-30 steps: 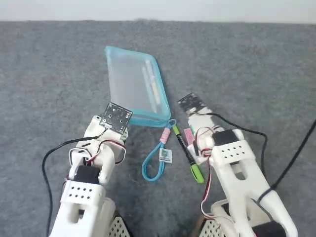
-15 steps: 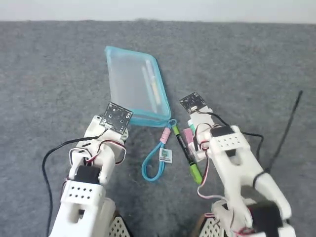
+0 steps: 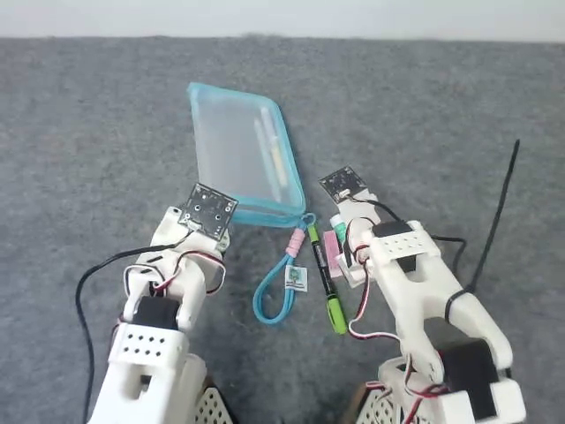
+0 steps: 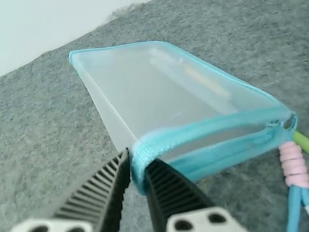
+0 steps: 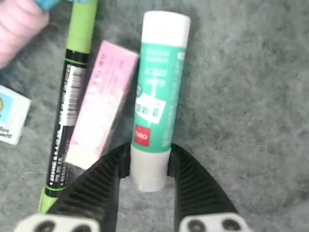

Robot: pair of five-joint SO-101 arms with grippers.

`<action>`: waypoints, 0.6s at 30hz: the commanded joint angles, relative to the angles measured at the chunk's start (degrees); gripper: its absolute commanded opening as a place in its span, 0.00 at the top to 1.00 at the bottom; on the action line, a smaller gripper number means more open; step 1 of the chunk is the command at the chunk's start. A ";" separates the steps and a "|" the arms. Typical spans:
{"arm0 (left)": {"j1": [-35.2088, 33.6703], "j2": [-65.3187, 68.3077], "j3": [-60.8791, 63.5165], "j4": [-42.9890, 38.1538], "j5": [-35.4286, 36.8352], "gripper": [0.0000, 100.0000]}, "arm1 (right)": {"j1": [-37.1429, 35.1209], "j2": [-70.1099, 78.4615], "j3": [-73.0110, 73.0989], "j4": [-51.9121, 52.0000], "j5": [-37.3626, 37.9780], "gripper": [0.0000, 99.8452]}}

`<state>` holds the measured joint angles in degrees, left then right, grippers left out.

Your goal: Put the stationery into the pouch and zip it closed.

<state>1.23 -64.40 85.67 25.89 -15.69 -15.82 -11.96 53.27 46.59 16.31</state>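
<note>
Pinching the pouch (image 4: 159,96) at its near zip edge, left gripper (image 4: 137,181) is closed tight on the teal tape. Just right of the pouch's near corner lie the blue strap (image 4: 295,208), green pen (image 5: 65,116), pink eraser (image 5: 101,106) and glue stick (image 5: 157,92), side by side on the grey mat (image 3: 441,106). Right gripper (image 5: 148,166) sits furthest right of the pouch, jaws narrowly parted and clamped on the glue stick's base.

Grey, felt-like tabletop (image 3: 441,106) under even, diffuse light. Pale wall (image 3: 282,18) strip along the 12 o'clock edge.
</note>
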 commanded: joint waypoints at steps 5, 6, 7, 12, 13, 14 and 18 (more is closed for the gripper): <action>0.79 -0.35 0.31 -2.81 2.37 0.99 | 6.29 -8.40 -8.35 14.37 0.62 0.99; 0.79 -0.35 0.75 -3.96 3.69 0.99 | 6.55 -10.68 -8.62 16.22 0.62 0.99; 0.79 -0.35 1.10 -4.75 4.92 0.99 | 6.55 -13.23 -8.70 18.07 0.70 0.99; 0.97 -0.35 0.92 -5.10 9.05 0.99 | 0.48 -25.54 -8.88 28.18 1.23 0.99; 1.32 -0.35 0.84 -5.19 9.93 0.99 | -1.63 -27.56 -8.88 30.02 1.23 0.99; 2.11 -0.35 0.84 -5.19 10.73 0.99 | -4.09 -29.41 -8.88 31.96 1.76 0.99; 6.86 -0.35 0.84 -5.19 11.96 0.99 | -14.02 -35.91 -8.88 38.29 5.89 0.99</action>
<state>4.40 -64.40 87.87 22.99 -5.05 -23.56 -41.93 48.09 80.70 19.56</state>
